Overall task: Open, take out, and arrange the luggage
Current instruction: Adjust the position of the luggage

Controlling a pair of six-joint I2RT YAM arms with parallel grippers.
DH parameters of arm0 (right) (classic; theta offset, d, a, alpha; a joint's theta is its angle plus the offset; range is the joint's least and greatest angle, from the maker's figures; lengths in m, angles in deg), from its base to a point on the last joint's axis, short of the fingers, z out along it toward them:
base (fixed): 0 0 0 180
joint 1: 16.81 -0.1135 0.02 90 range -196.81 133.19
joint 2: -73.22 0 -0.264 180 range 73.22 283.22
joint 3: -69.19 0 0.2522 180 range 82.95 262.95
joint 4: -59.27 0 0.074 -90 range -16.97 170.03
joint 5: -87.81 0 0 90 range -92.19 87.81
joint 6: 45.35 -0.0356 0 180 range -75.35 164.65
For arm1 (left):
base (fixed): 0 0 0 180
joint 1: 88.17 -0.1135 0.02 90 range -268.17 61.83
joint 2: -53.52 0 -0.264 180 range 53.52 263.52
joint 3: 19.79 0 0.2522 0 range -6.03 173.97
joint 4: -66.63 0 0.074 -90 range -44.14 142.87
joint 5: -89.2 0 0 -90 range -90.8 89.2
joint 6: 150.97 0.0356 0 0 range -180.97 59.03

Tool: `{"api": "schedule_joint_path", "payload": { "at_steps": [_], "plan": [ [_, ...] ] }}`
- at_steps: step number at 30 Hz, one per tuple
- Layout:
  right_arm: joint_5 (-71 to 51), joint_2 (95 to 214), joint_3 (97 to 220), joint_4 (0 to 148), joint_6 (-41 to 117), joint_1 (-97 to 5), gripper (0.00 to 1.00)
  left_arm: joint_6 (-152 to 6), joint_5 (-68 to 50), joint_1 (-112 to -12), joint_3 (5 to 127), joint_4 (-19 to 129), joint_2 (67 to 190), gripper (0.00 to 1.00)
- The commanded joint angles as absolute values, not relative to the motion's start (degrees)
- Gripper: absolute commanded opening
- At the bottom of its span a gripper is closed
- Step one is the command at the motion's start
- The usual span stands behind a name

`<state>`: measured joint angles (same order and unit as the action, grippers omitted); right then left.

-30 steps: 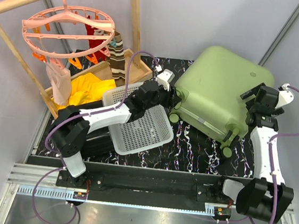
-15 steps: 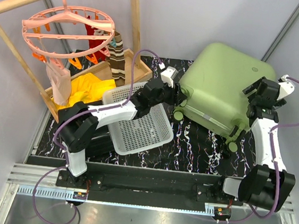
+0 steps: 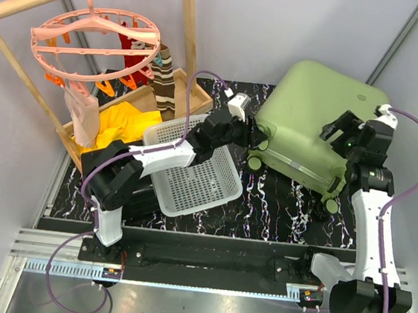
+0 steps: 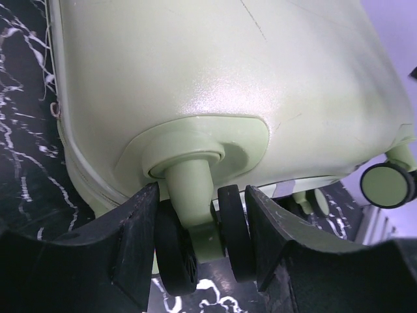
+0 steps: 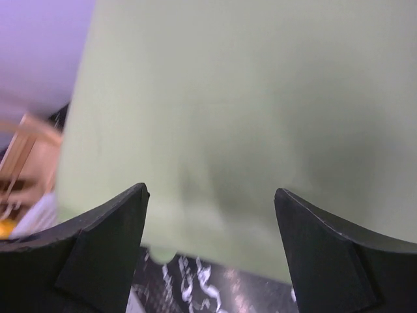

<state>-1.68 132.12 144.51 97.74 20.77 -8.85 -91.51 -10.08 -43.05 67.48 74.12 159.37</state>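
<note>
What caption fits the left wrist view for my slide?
Left end effector clamps a twin caster wheel on the light-green suitcase.

Ahead of the right gripper (image 5: 210, 192) the luggage (image 5: 260, 98) is a blurred green expanse, cut off above and to the right; contact cannot be told. Beyond the left gripper (image 4: 202, 195) its shell runs out of view upward.

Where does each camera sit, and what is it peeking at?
Top external: high above and behind the arms, looking down on the table, luggage and white basket; both whole arms show, bases at the bottom.
Left wrist: on the left arm, looking along the left gripper at a luggage wheel squeezed between its fingers.
Right wrist: on the right arm, facing the luggage's green shell past the open right gripper.
Shared: all three views see the luggage.
</note>
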Motion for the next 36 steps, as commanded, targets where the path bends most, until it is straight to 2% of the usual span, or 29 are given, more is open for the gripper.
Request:
{"api": "schedule_joint_path", "payload": {
  "at_steps": [1, 4, 8, 9, 10, 13, 14, 17, 19, 21, 29, 36],
  "plan": [
    [-10.0, 132.3, 145.3, 99.0, 23.0, -15.7, 0.87, -93.1, -25.5, -38.0, 70.3, 84.7, 160.5, 0.0],
    [-7.2, 134.3, 145.7, 98.6, 22.5, -26.0, 0.85, -92.3, -25.3, -38.1, 70.2, 83.6, 160.0, 0.0],
    [-3.3, 135.1, 144.1, 97.4, 20.5, -32.5, 0.85, -87.7, -22.3, -38.6, 68.2, 80.6, 156.7, 0.02],
    [-2.5, 134.8, 143.6, 97.4, 20.1, -33.4, 0.85, -86.9, -21.9, -38.8, 67.9, 80.1, 155.8, 0.11],
    [-2.5, 134.6, 143.1, 96.8, 19.8, -33.5, 0.85, -86.0, -21.3, -38.9, 66.8, 79.0, 154.2, 0.28],
    [-1.6, 133.7, 141.8, 96.3, 18.8, -33.5, 0.85, -81.1, -17.5, -39.0, 64.8, 75.6, 151.5, 0.52],
    [-1.8, 133.7, 141.8, 96.3, 18.6, -33.5, 0.85, -78.9, -15.1, -39.0, 64.2, 75.0, 149.7, 0.69],
    [-2.1, 134.2, 142.4, 96.3, 17.8, -33.5, 0.86, -77.1, -11.9, -39.3, 60.5, 74.9, 146.7, 0.87],
    [-3.7, 134.7, 142.6, 95.8, 16.8, -33.6, 0.85, -76.7, -10.7, -39.6, 57.7, 75.4, 145.2, 0.94],
    [-4.2, 135.2, 142.0, 94.1, 15.6, -34.5, 0.85, -76.3, -9.7, -40.1, 55.9, 76.0, 143.0, 0.99],
    [-4.0, 137.9, 138.4, 89.6, 11.3, -38.2, 0.85, -74.0, -9.4, -43.0, 48.3, 78.0, 138.3, 0.99],
    [-4.0, 140.6, 135.5, 82.2, 7.2, -40.2, 0.85, -75.1, -13.8, -46.2, 43.2, 81.7, 135.3, 0.99]
  ]
}}
